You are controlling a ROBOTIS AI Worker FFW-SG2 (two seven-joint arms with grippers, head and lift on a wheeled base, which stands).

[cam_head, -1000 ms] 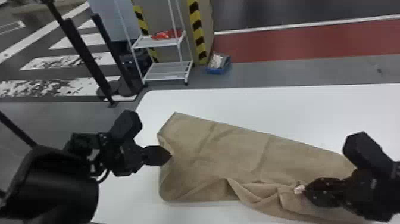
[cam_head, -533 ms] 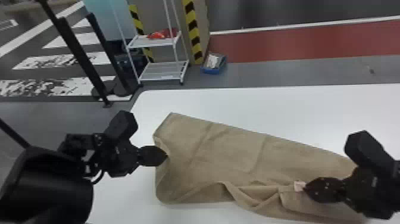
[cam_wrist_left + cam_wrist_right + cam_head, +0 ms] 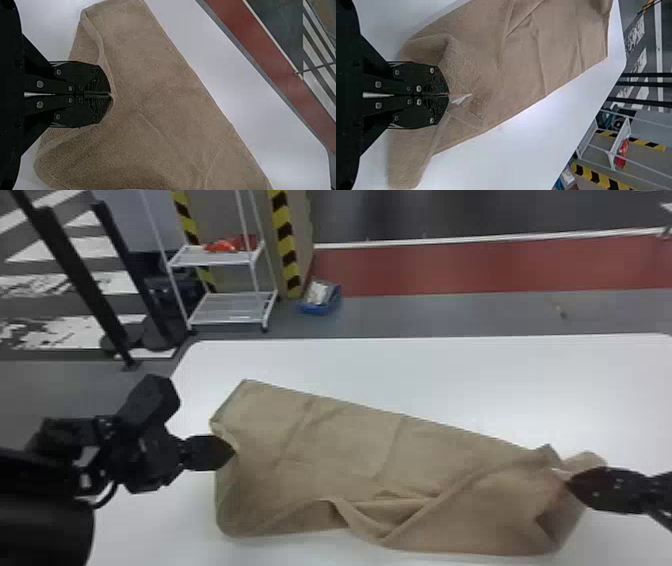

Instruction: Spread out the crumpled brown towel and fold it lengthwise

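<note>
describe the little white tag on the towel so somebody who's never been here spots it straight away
On the white table, find the brown towel. At its end on the robot's right, the right gripper is shut on it. The tag is the pointed whitish bit at the fingers' tips, far paler than the surrounding cloth.

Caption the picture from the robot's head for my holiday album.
The robot's left gripper and right gripper pinch opposite ends of a rumpled brown towel on a white table.

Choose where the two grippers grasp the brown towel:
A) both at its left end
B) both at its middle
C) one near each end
C: the left gripper is shut on the brown towel at its left end, the right gripper near its right end.
</note>
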